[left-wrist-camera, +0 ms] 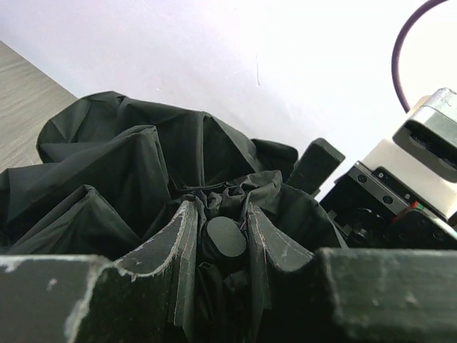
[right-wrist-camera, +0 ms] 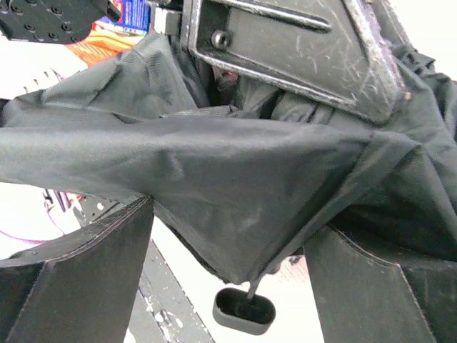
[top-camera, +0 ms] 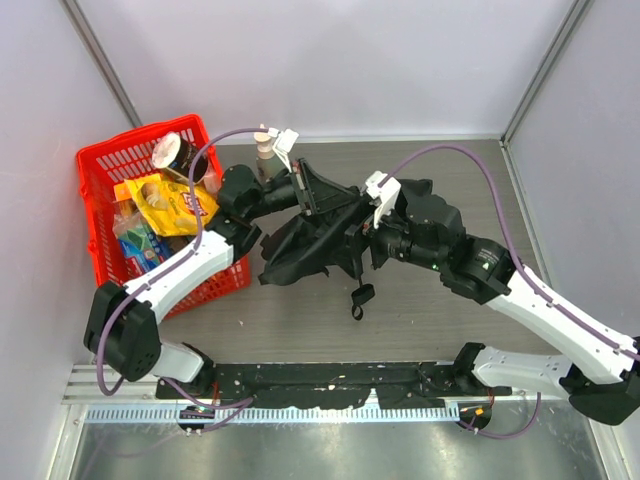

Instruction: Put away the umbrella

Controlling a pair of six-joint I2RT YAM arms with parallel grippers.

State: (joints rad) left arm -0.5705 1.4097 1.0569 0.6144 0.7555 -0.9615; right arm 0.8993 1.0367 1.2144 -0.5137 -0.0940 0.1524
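The umbrella (top-camera: 300,245) is a crumpled bundle of dark charcoal fabric held up above the middle of the table, with its small black handle and loop (top-camera: 358,300) hanging toward the near side. My left gripper (top-camera: 318,195) sits at the umbrella's far end. In the left wrist view it (left-wrist-camera: 223,218) is shut on the round black tip (left-wrist-camera: 226,238) among bunched fabric (left-wrist-camera: 107,179). My right gripper (top-camera: 357,235) is against the umbrella's right side. In the right wrist view its fingers (right-wrist-camera: 93,279) stand wide apart with fabric (right-wrist-camera: 214,179) draped across the gap and the oval handle (right-wrist-camera: 244,311) dangling below.
A red basket (top-camera: 95,165) with snack packets and a can stands at the far left, beside the left arm. A small tan bottle (top-camera: 265,152) stands behind the left gripper. A black rail (top-camera: 330,378) runs along the near edge.
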